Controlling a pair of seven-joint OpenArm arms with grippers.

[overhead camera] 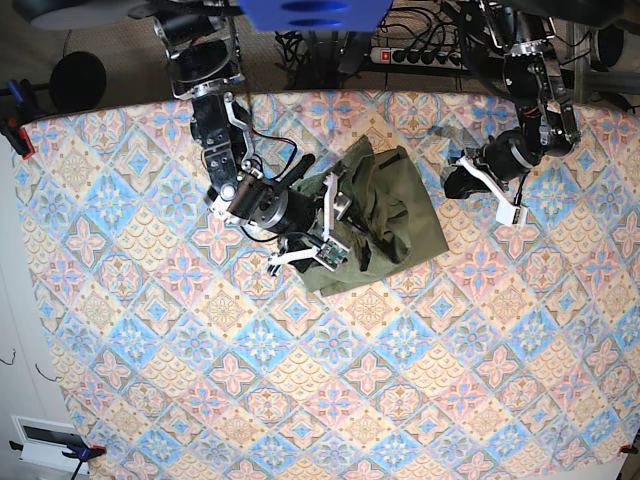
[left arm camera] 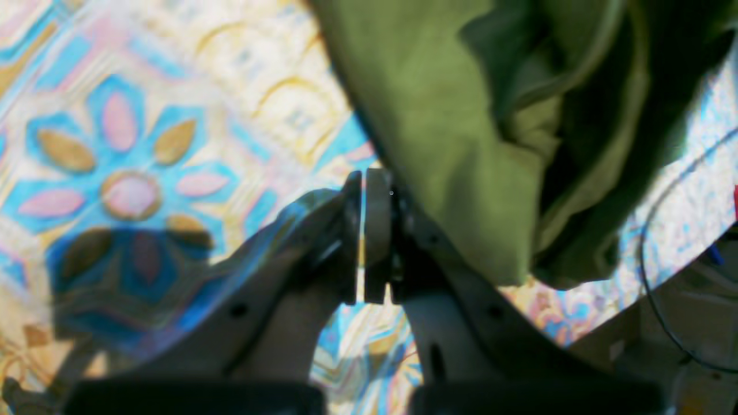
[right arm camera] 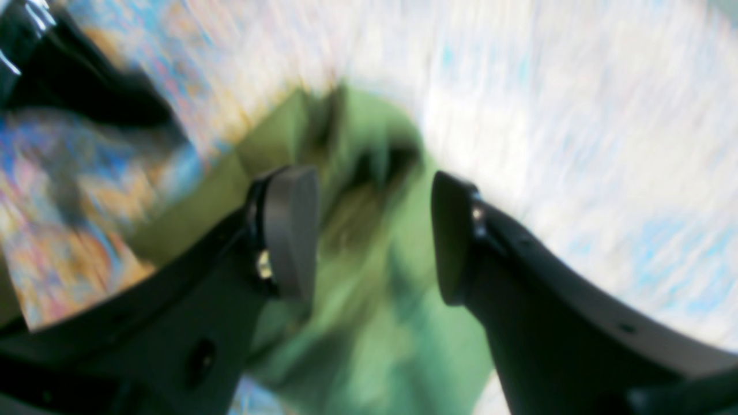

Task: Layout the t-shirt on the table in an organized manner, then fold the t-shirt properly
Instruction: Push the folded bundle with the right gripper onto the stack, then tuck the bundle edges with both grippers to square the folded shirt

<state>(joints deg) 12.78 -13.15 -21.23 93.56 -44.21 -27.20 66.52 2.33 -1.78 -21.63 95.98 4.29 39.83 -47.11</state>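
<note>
The olive-green t-shirt [overhead camera: 400, 210] lies crumpled in a rough heap at the back middle of the patterned table [overhead camera: 300, 380]. My right gripper [overhead camera: 328, 228] hovers open over the shirt's left edge. In the blurred right wrist view its fingers [right arm camera: 288, 230] stand wide apart with green t-shirt [right arm camera: 375, 288] cloth beneath them. My left gripper [overhead camera: 517, 214] is shut and holds nothing, resting to the right of the shirt and apart from it. In the left wrist view its pads [left arm camera: 377, 219] are pressed together, and the bunched t-shirt [left arm camera: 450, 132] fills the upper right.
A power strip [overhead camera: 420, 55] and tangled cables lie behind the table's back edge. Clamps grip the cloth at the left edge [overhead camera: 18, 135]. A thin black cable [left arm camera: 651, 271] loops past the table's edge in the left wrist view.
</note>
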